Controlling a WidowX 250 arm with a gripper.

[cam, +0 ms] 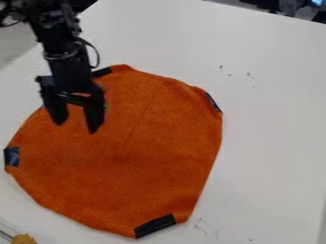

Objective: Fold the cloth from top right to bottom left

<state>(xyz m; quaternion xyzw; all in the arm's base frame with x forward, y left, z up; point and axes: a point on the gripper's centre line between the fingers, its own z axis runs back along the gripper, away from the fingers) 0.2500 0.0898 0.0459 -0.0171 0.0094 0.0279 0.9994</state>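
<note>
1. Orange cloth (pixel 146 157), laid out nearly flat on the white table (pixel 274 143); dark patches are borne at its rim, one at the upper right (pixel 213 102), another at the lower edge (pixel 155 226).
2. Black gripper (pixel 76 127), seen over the cloth's upper-left part; its fingers are spread, with nothing pinched between them.
3. Probable faults. If the grasp is made where the gripper is now placed, the wrong portion would be lifted and the diagonal lost. If the upper-right rim is pinched too shallowly, the thin edge may be dropped midway. If the fold is pulled too low, the whole cloth may be dragged or bunched, since no weight is seen upon it.
</note>
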